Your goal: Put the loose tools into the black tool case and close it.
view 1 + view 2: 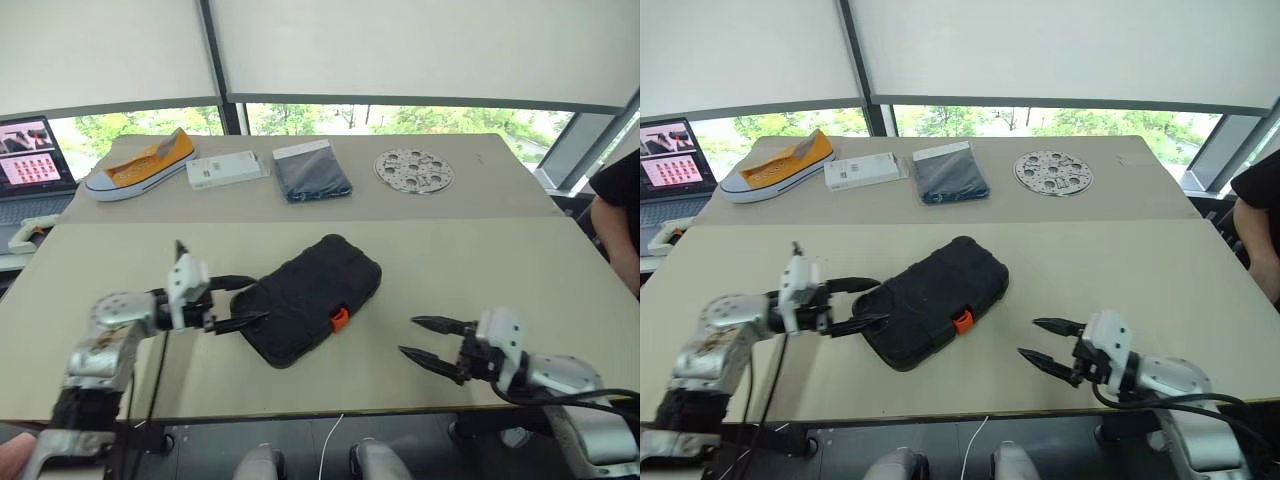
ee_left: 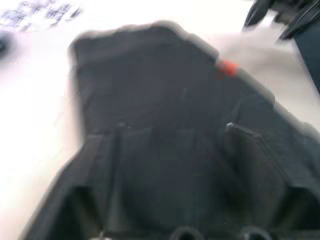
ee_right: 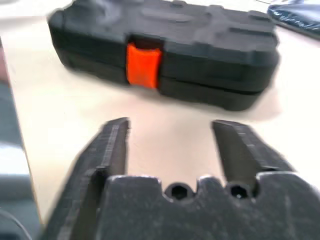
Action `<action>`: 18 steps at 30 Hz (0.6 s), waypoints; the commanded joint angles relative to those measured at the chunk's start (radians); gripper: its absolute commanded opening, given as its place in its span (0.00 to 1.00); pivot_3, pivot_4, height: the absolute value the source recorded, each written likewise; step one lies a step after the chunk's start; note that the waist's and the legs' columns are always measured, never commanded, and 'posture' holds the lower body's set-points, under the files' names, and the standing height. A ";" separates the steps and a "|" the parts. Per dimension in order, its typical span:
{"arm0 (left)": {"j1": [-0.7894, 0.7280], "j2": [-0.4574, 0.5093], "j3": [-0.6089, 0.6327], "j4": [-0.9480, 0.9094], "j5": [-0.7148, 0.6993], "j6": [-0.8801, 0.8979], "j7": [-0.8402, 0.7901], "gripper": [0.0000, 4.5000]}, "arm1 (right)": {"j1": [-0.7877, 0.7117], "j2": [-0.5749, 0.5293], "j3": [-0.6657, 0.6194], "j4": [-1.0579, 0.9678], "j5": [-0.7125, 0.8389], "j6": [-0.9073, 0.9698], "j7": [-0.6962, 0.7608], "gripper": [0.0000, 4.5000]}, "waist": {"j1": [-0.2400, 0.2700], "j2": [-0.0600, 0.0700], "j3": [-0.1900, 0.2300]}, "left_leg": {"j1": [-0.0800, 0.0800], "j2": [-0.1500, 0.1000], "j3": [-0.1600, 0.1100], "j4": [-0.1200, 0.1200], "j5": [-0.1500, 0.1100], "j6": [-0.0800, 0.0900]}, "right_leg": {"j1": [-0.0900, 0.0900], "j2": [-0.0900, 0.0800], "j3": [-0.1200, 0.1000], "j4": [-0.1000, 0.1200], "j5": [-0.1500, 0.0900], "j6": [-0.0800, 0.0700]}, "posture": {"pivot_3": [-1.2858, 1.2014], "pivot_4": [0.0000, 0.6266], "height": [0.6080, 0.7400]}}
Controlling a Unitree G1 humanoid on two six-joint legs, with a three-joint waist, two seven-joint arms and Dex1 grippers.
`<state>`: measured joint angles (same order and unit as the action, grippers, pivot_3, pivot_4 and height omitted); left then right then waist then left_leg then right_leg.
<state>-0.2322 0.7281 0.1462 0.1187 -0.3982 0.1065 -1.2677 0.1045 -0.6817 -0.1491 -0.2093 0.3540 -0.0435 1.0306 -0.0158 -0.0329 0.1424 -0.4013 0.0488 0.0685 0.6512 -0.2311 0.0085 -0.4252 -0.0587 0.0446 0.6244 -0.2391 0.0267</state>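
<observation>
1. Right gripper (image 1: 428, 343): positioned over the near edge of the desk (image 1: 470, 265), toward its right side. Jaws stand wide apart and hold nothing. The fingertips point toward the black tool case (image 1: 310, 298) and are well apart from it.
2. Left gripper (image 1: 245, 303): positioned over the near-left part of the desk. Jaws stand wide, one finger above the other, with the tips at the left end of the case. Whether they touch the case cannot be told. Nothing is gripped.
3. Black tool case: lies flat on the desk between the two grippers, set at an angle to the near edge. The lid is down on the base, so the contents are hidden. The orange latch (image 3: 143, 65) sits on the long side that faces the near edge; in the right wrist view it spans the seam between lid and base.
4. Second table (image 1: 500, 190), butted against the far edge of the desk, carries a row of items from left to right:
   - a yellow and white sneaker (image 1: 140, 166)
   - a flat white box (image 1: 227, 169)
   - a dark folded cloth (image 1: 311, 171)
   - a round perforated metal disc (image 1: 413, 170)
5. An open laptop (image 1: 33, 156) stands beyond the left edge of the tables.
6. A person's arm (image 1: 620, 215) in a black sleeve is at the right edge of the scene.
</observation>
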 commanded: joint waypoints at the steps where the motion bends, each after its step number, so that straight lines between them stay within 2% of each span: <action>1: 0.096 0.066 0.098 0.032 -0.006 0.007 0.020 1.00 | 0.003 -0.039 -0.071 0.093 -0.031 -0.157 0.038 0.99 | 0.001 -0.001 0.002 | 0.000 0.000 0.000 0.000 0.000 0.000 | 0.000 -0.001 0.000 0.000 0.000 0.000 | 0.52 0.24 1.00; 6: 0.300 0.110 0.172 0.024 0.070 -0.111 0.072 1.00 | -0.015 -0.096 -0.081 0.215 -0.038 -0.215 0.089 0.99 | 0.004 -0.006 0.007 | -0.001 0.001 0.001 0.000 0.000 0.000 | -0.001 -0.003 0.000 -0.001 0.001 -0.002 | 0.52 0.24 1.00; 9: 0.374 0.091 0.205 0.008 0.078 -0.150 0.123 1.00 | -0.045 -0.105 -0.086 0.245 -0.007 -0.205 0.107 0.99 | 0.008 -0.007 0.008 | -0.001 0.001 0.000 0.000 -0.001 -0.001 | -0.001 -0.005 -0.001 -0.001 0.002 -0.006 | 0.52 0.24 1.00; 12: 0.393 0.073 0.218 -0.005 0.073 -0.157 0.171 1.00 | -0.080 -0.102 -0.085 0.263 0.007 -0.211 0.118 0.99 | 0.007 -0.006 0.009 | 0.000 0.001 0.001 -0.001 -0.001 -0.001 | -0.001 -0.007 -0.002 0.000 0.000 -0.012 | 0.52 0.24 1.00; 18: 0.371 0.039 0.248 -0.012 0.066 -0.140 0.292 1.00 | -0.122 -0.102 -0.072 0.309 -0.012 -0.241 0.132 0.99 | 0.010 -0.006 0.009 | 0.000 0.001 0.002 -0.001 -0.001 -0.001 | 0.000 -0.007 -0.002 0.001 0.003 -0.006 | 0.52 0.24 1.00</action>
<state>0.1572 0.7733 0.3514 0.1165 -0.3333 -0.0280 -1.0258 -0.0019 -0.7742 -0.2066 0.0910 0.3358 -0.2561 1.1566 -0.0054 -0.0394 0.1512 -0.4011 0.0493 0.0704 0.6506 -0.2316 0.0072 -0.4251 -0.0656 0.0420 0.6248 -0.2359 0.0208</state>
